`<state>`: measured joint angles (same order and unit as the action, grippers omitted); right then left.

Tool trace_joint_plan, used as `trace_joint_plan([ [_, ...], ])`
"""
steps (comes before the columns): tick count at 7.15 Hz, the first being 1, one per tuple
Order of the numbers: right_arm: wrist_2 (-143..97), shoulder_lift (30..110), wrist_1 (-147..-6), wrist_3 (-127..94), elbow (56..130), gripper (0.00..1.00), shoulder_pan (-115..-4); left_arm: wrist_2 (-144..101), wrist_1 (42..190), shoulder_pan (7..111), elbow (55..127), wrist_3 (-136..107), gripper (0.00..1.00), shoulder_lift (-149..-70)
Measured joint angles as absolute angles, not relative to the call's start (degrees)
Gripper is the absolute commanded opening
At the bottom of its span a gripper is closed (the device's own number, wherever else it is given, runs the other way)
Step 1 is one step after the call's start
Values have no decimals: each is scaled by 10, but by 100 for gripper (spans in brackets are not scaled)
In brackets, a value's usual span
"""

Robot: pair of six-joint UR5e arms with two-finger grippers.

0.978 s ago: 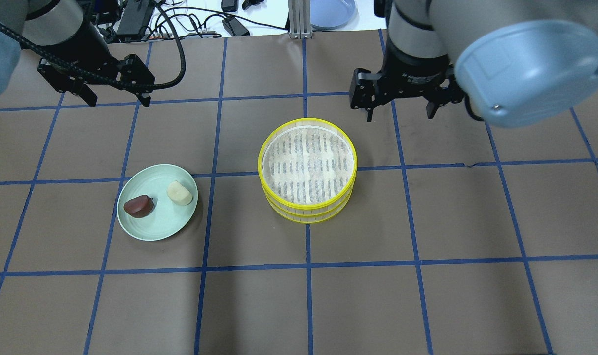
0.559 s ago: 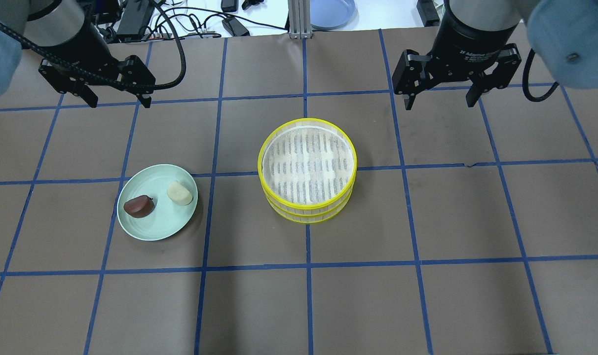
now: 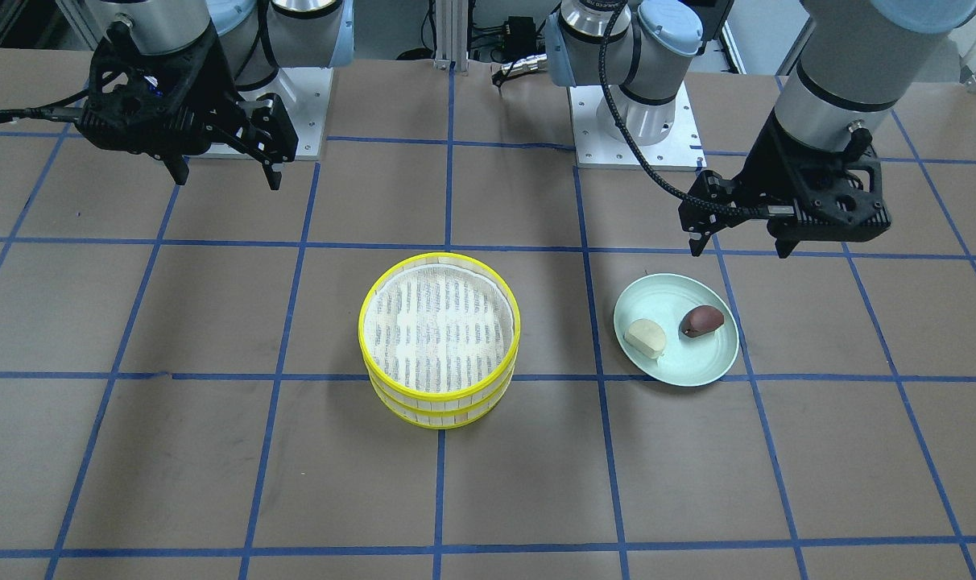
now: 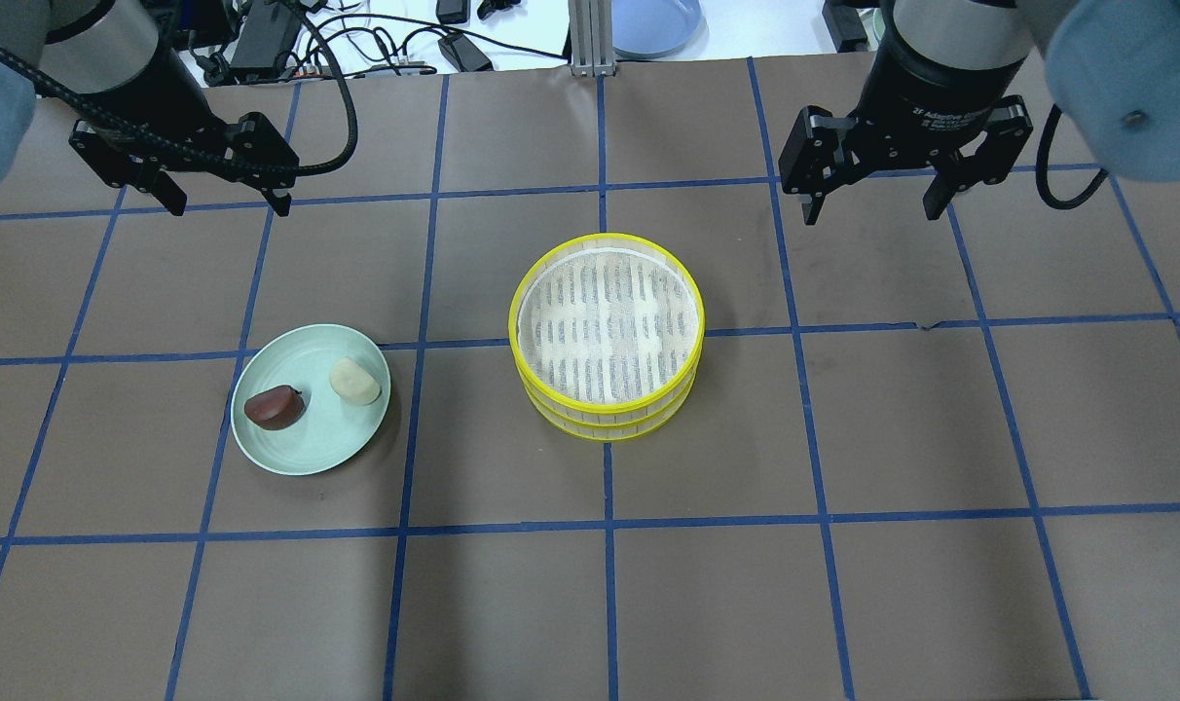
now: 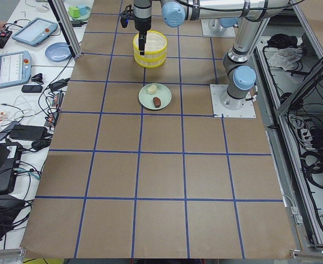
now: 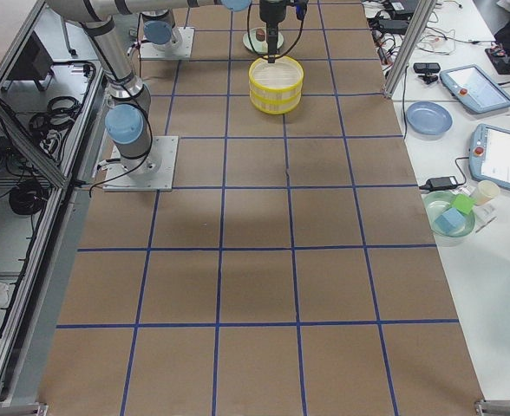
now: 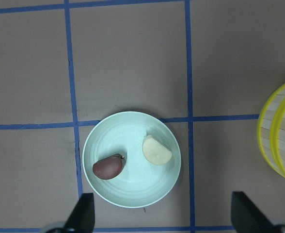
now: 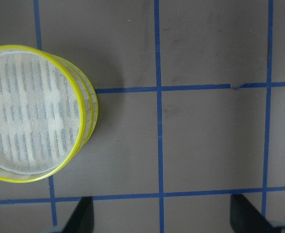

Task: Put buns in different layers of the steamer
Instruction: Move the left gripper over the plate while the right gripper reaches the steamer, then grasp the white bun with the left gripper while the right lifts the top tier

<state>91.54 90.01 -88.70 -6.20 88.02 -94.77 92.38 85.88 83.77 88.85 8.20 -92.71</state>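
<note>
The steamer stands mid-table as two stacked yellow-rimmed tiers, the top liner bare; it also shows in the front view and the right wrist view. The dark reddish-brown bun and the cream-white bun lie side by side on a pale green plate, left of the steamer. The left wrist view shows both, the brown bun and the cream bun. My left gripper is open and empty, behind the plate. My right gripper is open and empty, behind and right of the steamer.
Brown paper with a blue tape grid covers the table. A blue plate, cables and power bricks lie past the far edge. The arm bases are bolted at the robot's side. Tablets and a bowl sit on the side table.
My right arm swung right and back, away from the steamer, with its gripper still open. My left gripper shifted slightly left. Buns and steamer have not moved.
</note>
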Motion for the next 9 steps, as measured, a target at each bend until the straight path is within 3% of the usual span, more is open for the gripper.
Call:
trace_joint_plan([
  [3, 922, 807, -983, -107, 917, 99, -1025, 913, 848, 807, 955, 98, 100, -940],
  [4, 921, 774, -1011, -112, 927, 91, -1031, 897, 837, 796, 979, 103, 100, -951],
  [6, 919, 721, -1067, -114, 946, 62, -1034, 882, 830, 789, 997, 102, 100, -991],
  [8, 916, 696, -1083, -115, 950, 13, -1034, 874, 828, 789, 1006, 102, 97, -1046],
  [9, 918, 692, -1085, -115, 950, 0, -1034, 867, 825, 789, 1007, 102, 97, -1071],
])
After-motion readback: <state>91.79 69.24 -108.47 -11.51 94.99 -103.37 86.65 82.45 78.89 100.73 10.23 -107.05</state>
